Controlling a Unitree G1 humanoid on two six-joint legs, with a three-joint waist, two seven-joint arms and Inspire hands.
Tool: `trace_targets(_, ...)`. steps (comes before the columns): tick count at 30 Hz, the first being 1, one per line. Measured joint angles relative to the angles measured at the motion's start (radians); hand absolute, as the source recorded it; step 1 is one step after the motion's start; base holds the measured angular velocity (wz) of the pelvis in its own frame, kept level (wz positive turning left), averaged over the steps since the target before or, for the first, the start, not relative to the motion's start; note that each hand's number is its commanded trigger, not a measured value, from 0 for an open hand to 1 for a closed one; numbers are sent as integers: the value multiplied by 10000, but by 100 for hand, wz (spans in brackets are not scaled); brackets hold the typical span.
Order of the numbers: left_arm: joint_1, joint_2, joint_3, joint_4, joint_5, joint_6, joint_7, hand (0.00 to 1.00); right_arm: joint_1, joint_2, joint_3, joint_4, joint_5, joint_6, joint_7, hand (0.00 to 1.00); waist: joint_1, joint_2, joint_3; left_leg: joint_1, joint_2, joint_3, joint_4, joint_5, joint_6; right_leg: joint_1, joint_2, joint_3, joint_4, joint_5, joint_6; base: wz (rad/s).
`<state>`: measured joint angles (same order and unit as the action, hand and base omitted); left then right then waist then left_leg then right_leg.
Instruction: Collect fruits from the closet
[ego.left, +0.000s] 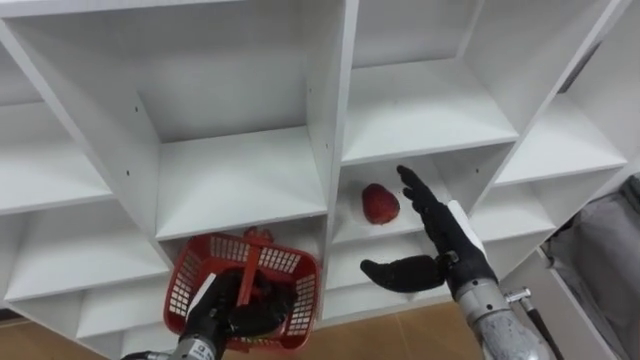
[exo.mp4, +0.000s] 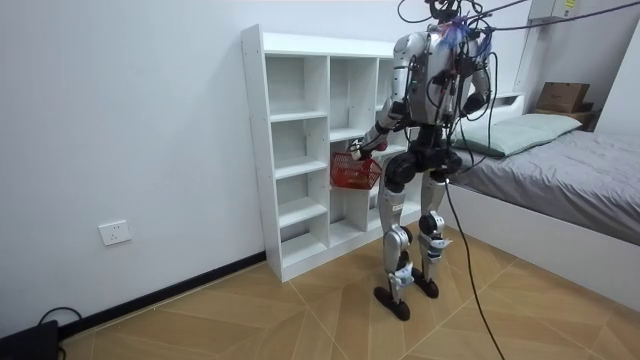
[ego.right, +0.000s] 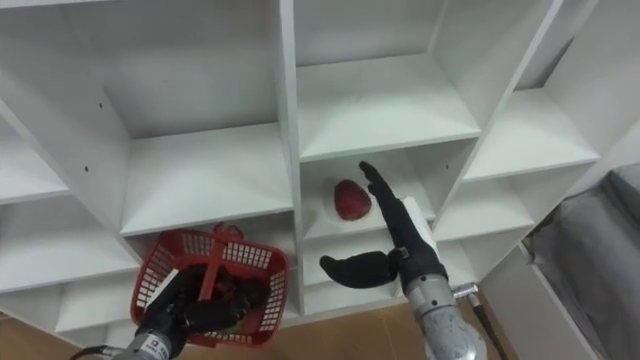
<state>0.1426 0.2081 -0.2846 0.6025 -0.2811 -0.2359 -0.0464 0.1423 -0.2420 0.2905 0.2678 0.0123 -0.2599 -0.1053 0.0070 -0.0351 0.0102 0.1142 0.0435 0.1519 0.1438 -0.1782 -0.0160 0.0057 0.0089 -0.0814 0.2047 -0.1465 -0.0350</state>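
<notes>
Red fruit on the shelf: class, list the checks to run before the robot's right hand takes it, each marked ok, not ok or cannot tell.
1. Red fruit lies free on its shelf: ok.
2. Right hand open, fingers straight, beside the fruit: ok.
3. Fingers round the fruit: not ok.
4. Left hand curled on the basket handle: ok.
5. Room left in the basket: cannot tell.

Both eye views are looking down from the robot's head, very near the white closet (ego.left: 330, 130), sharing its middle compartments and the red basket (ego.left: 300, 285). The room view is looking from farther off at the closet's front, with the whole robot.
</notes>
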Motion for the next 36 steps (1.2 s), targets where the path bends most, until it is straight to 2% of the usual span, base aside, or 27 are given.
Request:
trace_targets(10,113,18,90,-29,388,64,188,100,87,-1,-99,230,289,1,-41,0,-21,51,-24,261,38,-20,-1,-63,-18,310,41,-38,-29,8,-9,0)
trace_targets(20,121,20,112,-181,387,65,211,100,164,-116,-105,507,269,12,-51,0,-25,40,-12,384,31,-158,0,-80,-14,474,26,-81,-26,4,-4,1)
trace_targets(29,194,42,115,-332,382,64,94,100,158,-196,-105,1074,257,12,-219,0,22,-113,71,506,25,-199,0,-81,-13,629,-45,-89,-13,-30,5,1)
trace_targets(33,311,94,113,-345,408,65,-14,100,141,-215,-132,1098,287,13,-245,0,34,-287,-9,487,13,-298,13,-81,-13,661,-69,-207,0,-55,2,7)
trace_targets(36,312,107,116,-344,599,67,-72,100,136,-215,-404,1137,309,15,-237,0,51,-360,-1,488,-18,-489,60,-87,-5,742,-102,-351,-16,-65,11,16)
